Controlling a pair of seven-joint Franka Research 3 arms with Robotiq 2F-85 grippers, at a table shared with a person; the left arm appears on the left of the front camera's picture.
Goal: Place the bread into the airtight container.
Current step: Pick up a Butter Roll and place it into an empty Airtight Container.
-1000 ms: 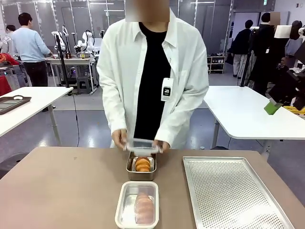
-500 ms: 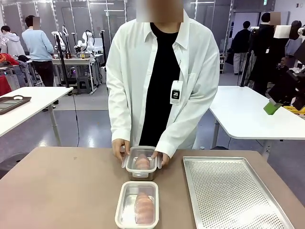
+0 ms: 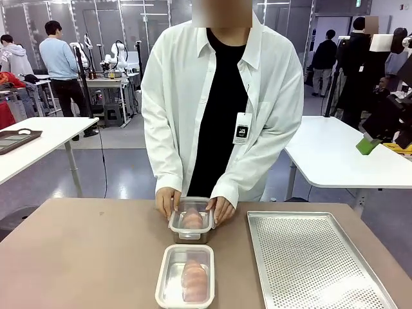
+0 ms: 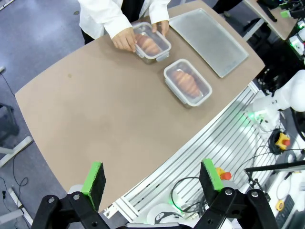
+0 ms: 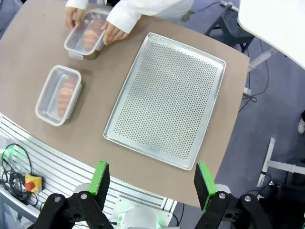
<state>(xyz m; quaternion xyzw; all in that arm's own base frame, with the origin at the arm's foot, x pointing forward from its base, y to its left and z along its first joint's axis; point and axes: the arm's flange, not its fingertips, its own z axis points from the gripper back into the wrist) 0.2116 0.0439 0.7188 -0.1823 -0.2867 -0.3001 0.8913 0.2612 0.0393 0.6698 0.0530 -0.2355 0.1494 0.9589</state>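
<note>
Bread (image 3: 192, 221) is already inside the far airtight container (image 3: 191, 222), which sits on the table (image 3: 84, 257) at about 12 o'clock from the near container (image 3: 185, 275). A second bread piece (image 3: 194, 280) lies in that near one, with lid on. The perforated metal tray (image 3: 315, 264), biggest thing on the table, lies at 3 o'clock of both containers and carries nothing.

Progress, as I judge it: bread placing seems done for both boxes. The person's hands (image 3: 168, 201) rest on either side of the far container's clear lid (image 3: 192, 212), so prob. only the snapping of that lid is left; whether it is fully latched I cannot tell.

Claws: left gripper (image 4: 152, 181) and right gripper (image 5: 151, 183) both hang high above the near table edge, jaws spread wide, holding nothing and touching nothing, well apart from the containers.
</note>
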